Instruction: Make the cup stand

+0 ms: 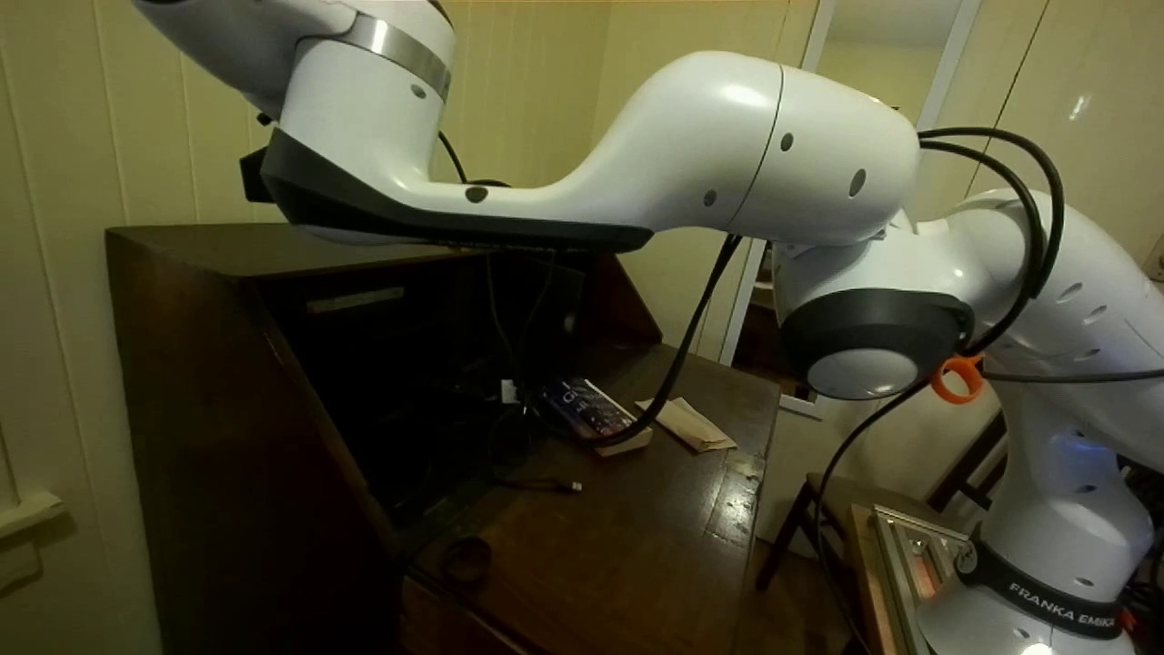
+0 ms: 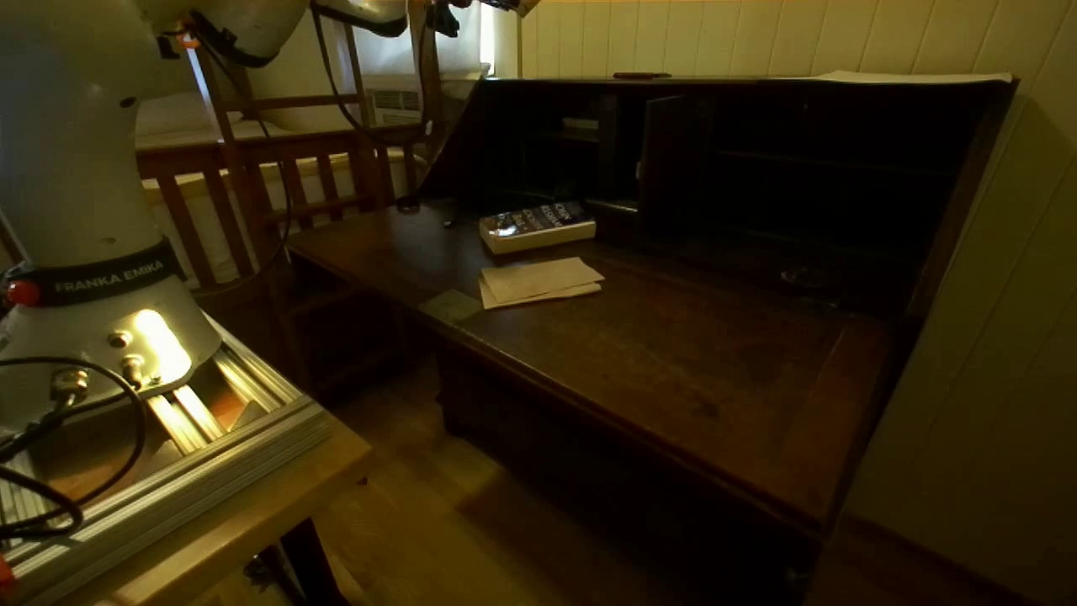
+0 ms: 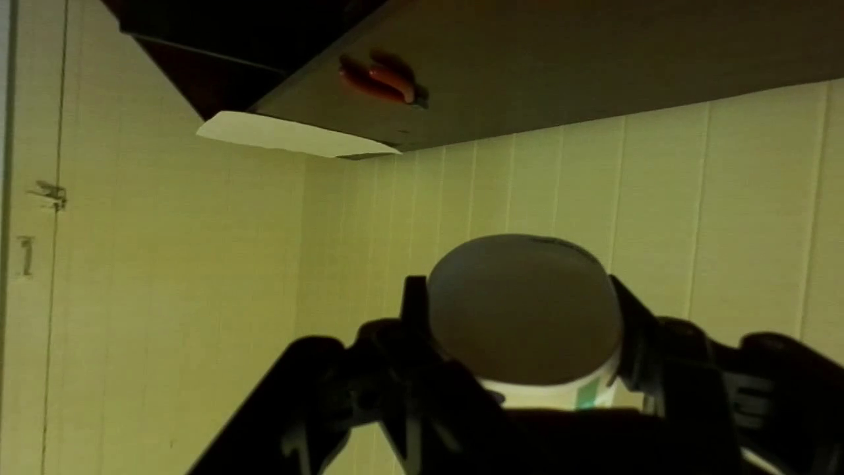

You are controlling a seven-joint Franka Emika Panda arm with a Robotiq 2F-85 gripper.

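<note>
In the wrist view, the cup [image 3: 525, 313] sits between the two dark fingers of my gripper [image 3: 516, 290], which press on it from both sides. A round, shadowed end of the cup faces the camera; whether this is its mouth or its base I cannot tell. Below that end a strip of pale side with a green mark shows, and the rest is hidden behind the gripper. Behind the cup is panelled wall, so it is held up off any surface. Neither exterior view shows the cup or the fingers clearly.
A dark slant-front desk [image 2: 673, 353] carries a thick book [image 2: 538, 229] and folded papers [image 2: 540, 282]. Its cubbyholes stand behind the writing surface. On the desk's upper top lie an orange-handled tool [image 3: 389, 82] and a white sheet [image 3: 290, 134]. A cable end [image 1: 568, 487] lies near the book.
</note>
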